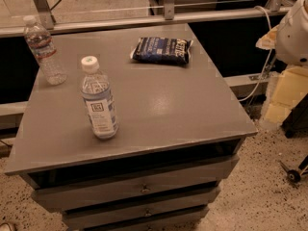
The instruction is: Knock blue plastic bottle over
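End effector: in view at the right edge of my feed, its pale yellow fingers fully open and holding nothing. The only other piece of the rig I saw was a white rounded housing (296, 32) at the upper right edge, off to the side of the worktop (183, 105) and well apart from everything on it.

The blue plastic bottle (98, 100) stood upright on the front-left part of the worktop, white cap on, its label with the dark square mark facing me. Nothing touched it.

A slimmer clear bottle (44, 50) with a red-marked label stood upright near the back-left corner, apart from the blue one. A dark blue packet (162, 50) lay flat toward the back, right of centre, well apart from both bottles.

The worktop was flat, grey and matte, with a soft sheen in the middle and a worn front edge. It topped a grey drawer unit (139, 189); I saw stacked drawer fronts with small knobs and a dark gap just under the top.

A metal rail (144, 19) ran along behind the unit. A white cable (262, 66) hung down on the right, near the pale yellow fingers (288, 93). The floor (260, 196) was light and speckled, with a small black wheel (293, 175) at the lower right.
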